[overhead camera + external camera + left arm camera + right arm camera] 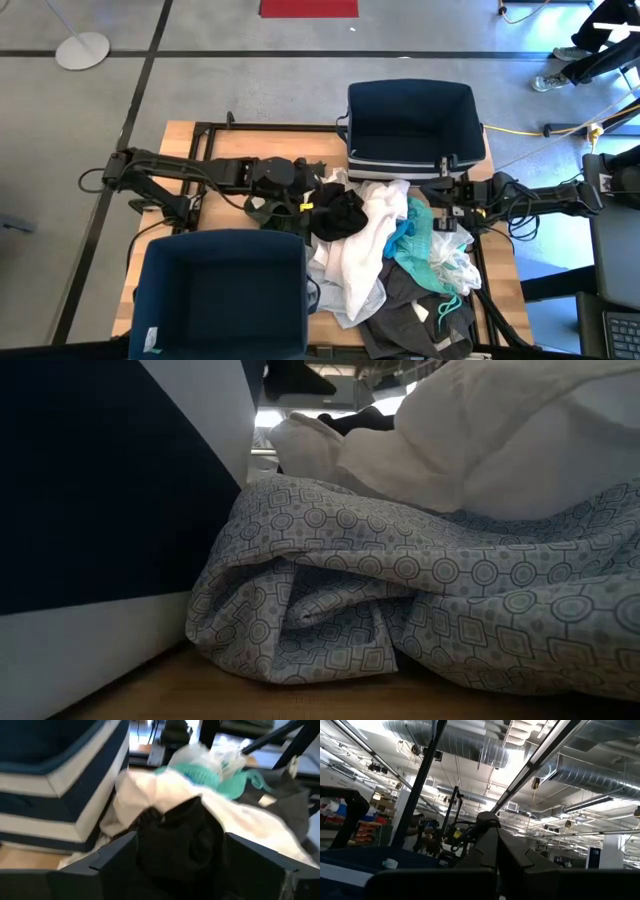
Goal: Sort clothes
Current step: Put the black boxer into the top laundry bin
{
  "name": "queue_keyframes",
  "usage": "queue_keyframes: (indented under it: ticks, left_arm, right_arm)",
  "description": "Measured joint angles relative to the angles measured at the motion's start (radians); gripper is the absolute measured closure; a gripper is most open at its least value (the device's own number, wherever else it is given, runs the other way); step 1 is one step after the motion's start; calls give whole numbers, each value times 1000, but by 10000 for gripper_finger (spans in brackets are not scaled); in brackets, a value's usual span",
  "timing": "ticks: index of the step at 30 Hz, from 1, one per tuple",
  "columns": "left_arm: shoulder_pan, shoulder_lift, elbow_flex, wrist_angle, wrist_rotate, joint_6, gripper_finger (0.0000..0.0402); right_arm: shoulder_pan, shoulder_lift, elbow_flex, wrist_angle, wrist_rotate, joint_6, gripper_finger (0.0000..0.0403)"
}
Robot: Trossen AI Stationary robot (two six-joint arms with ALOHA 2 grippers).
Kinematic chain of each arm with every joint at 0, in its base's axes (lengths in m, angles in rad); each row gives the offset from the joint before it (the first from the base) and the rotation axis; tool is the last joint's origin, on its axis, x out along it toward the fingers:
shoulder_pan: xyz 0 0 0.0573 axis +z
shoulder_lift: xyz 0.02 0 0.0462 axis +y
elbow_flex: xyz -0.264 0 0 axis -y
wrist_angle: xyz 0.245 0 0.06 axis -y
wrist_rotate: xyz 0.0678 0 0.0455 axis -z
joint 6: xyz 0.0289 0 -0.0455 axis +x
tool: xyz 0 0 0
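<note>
The clothes lie in a heap on the table's right half: a black garment at its left edge, a white one, a teal one and a dark grey one at the near edge. My left gripper is open at the black garment, one finger on each side of it. My right gripper is shut and empty beside the heap's far right side; its fingers point up at the ceiling. The low view shows a patterned light grey cloth lying on the table under the white garment. My left gripper comes slanting down from the table's left side. The bunched black garment fills the gap between its two spread fingers. I cannot tell whether the fingers touch it. The garment lies on the white garment and the heap.
A navy bin stands at the table's near left, and also shows in the low view. A second navy bin stands at the far right, close to my right gripper. Bare wood shows at the far left. A person's feet show on the floor beyond.
</note>
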Motion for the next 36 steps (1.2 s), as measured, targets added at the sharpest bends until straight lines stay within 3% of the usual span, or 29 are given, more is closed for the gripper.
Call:
queue_keyframes:
  ticks: [11,20,28,36]
  left_arm:
    - [20,128,-1,18,-44,-75,123]
    - [34,209,-1,-5,146,-65,123]
    - [34,252,-1,5,159,-8,125]
    - [27,254,-1,34,159,79,193]
  right_arm:
    - [1,28,10,-2,0,1,391]
    - [1,28,10,-15,0,1,391]
    - [1,28,10,-17,0,1,391]
    - [0,28,10,-22,0,55,391]
